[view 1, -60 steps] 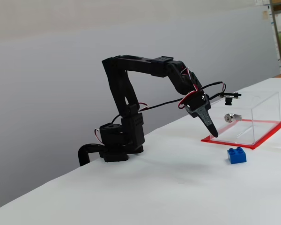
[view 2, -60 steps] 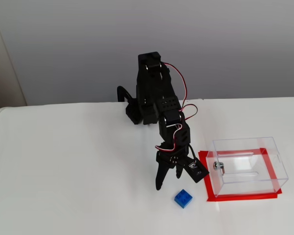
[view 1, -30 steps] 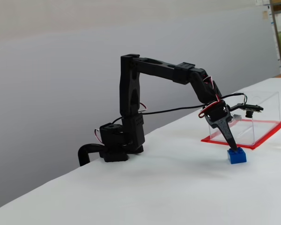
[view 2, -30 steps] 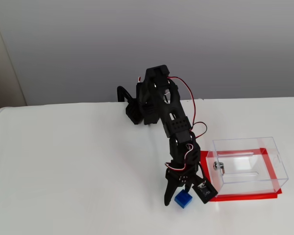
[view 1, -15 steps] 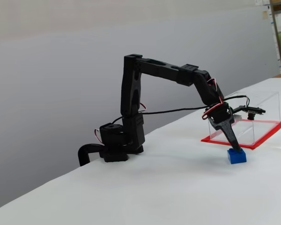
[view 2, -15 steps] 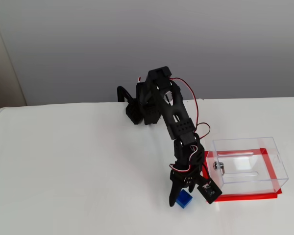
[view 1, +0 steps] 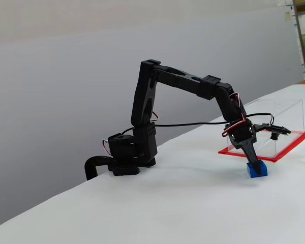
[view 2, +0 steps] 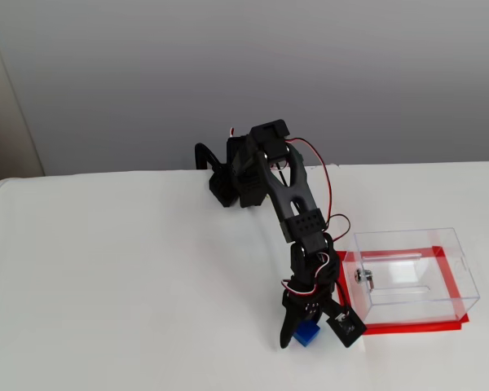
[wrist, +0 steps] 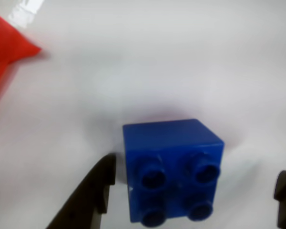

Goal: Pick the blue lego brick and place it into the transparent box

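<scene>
In the wrist view, the small bright blue plastic lego brick with round studs (wrist: pixel 173 171) sits on the plain white bench (wrist: pixel 181 62), and its studs face the camera. The black two-finger end effector (wrist: pixel 195 191) is spread wide, with one dark finger just beside the brick on the left of the view and the other finger well apart at the right edge. It is not pinching anything yet. To do this step well, I think the end effector should slide a bit to the left of this view so the brick sits in the middle of the gap, and then squeeze the flat sides slowly. A red corner of the box base (wrist: pixel 7 43) shows at the top left. In a fixed view from the side, the black robot arm (view 1: pixel 180 84) bends down, and the end effector (view 1: pixel 250 161) points at the brick (view 1: pixel 257 169) on the bench. The clear plastic box with a flat red base (view 1: pixel 274 124) stands just behind it. In a fixed view from above, the brick (view 2: pixel 307 333) lies between the spread fingers, near the box (view 2: pixel 407 273) but outside it. A small silver metal piece (view 2: pixel 363 277) sits on the box wall. The lift must go high enough to clear that wall.
</scene>
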You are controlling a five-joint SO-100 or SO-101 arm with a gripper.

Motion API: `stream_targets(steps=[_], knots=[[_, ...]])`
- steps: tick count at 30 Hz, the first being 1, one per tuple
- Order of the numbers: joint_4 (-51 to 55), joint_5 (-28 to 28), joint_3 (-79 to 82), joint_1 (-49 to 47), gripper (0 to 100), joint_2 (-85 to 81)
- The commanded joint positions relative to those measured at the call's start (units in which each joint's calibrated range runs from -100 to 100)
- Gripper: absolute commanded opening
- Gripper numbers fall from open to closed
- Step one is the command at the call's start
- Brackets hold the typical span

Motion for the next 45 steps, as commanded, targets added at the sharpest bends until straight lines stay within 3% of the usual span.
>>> stream_targets(steps=[1, 13, 19, 30, 45], knots=[[-0.1, -0.5, -5.0, 0.0, 36, -0.2], [-0.1, -0.5, -5.6, -0.1, 35, 2.1], [-0.1, -0.5, -5.6, 0.0, 24, 2.1], [-0.1, -0.5, -5.5, 0.2, 14, 2.1], [0.0, -0.4, -6.3, -0.1, 15, -1.3]])
